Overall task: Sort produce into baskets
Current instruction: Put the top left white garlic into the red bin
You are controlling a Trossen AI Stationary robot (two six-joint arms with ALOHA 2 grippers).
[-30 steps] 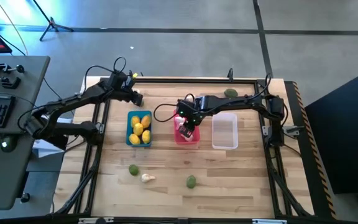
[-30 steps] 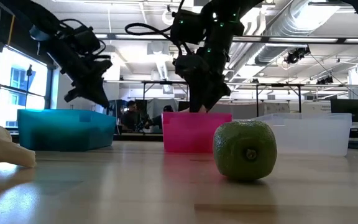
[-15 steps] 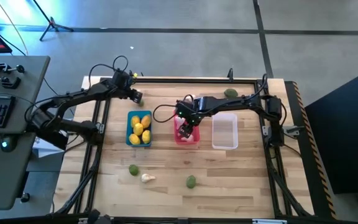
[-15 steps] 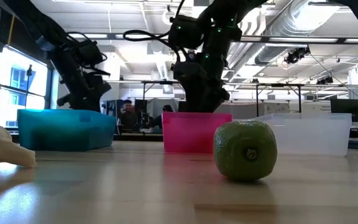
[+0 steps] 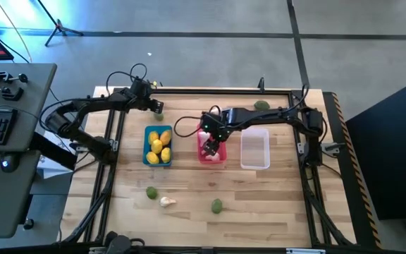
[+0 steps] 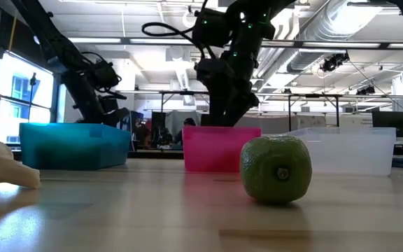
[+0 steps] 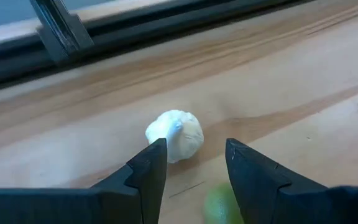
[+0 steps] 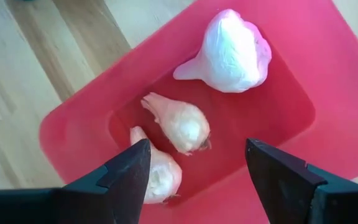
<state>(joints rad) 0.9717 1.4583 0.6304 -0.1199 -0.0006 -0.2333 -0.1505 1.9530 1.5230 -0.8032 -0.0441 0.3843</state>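
While the right pincer (image 8: 194,168) hangs with its fingers spread wide over the small pink-red rectangular plastic basket (image 8: 303,74), three white pointed garlic bulbs (image 8: 232,53) lie inside that basket, none of them gripped. In the high view this basket (image 5: 212,156) sits mid-tabletop between the blue plastic basket (image 5: 149,156), which is filled with yellow lemon-like ovals (image 5: 158,146), and the translucent white plastic basket (image 5: 255,149). The left pincer (image 7: 191,165) hovers released near the far rail, directly over a loose white garlic bulb (image 7: 176,134) on the wooden tabletop (image 5: 259,204), with a dull green fruit (image 7: 219,204) just beside it. Near the front edge lie a green roundish fruit (image 5: 151,192), another garlic bulb (image 5: 167,202) and a second green fruit (image 5: 217,205); one more green fruit (image 5: 261,106) rests by the far rail. No writing or labels can be read.
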